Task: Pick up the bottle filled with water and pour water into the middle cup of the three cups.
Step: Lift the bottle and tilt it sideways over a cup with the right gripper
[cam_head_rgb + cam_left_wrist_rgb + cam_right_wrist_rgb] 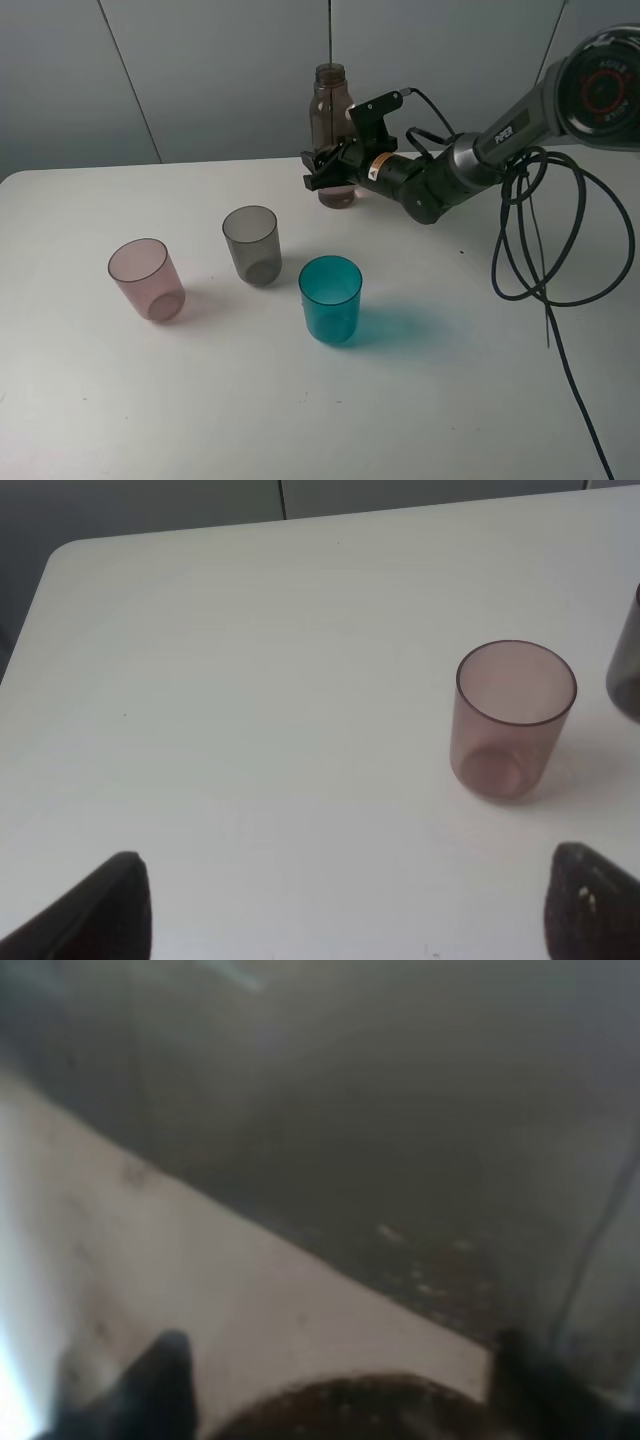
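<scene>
The smoky brown bottle [330, 110] stands upright at the back of the white table [120, 400]. My right gripper [335, 178] is shut on its lower part, a finger on each side. In the right wrist view the bottle [340, 1410] fills the gap between the fingers of the right gripper [340, 1385]. The three cups stand in front: pink [147, 278], the smoky grey middle cup [252, 243], and teal [331, 298]. My left gripper [350, 910] is open over bare table, short of the pink cup [513, 720]; the grey cup [625, 670] shows at that frame's edge.
Black cables [540, 240] loop down from the right arm onto the table's right side. A grey wall rises just behind the bottle. The table's rounded back-left corner [60, 555] shows in the left wrist view.
</scene>
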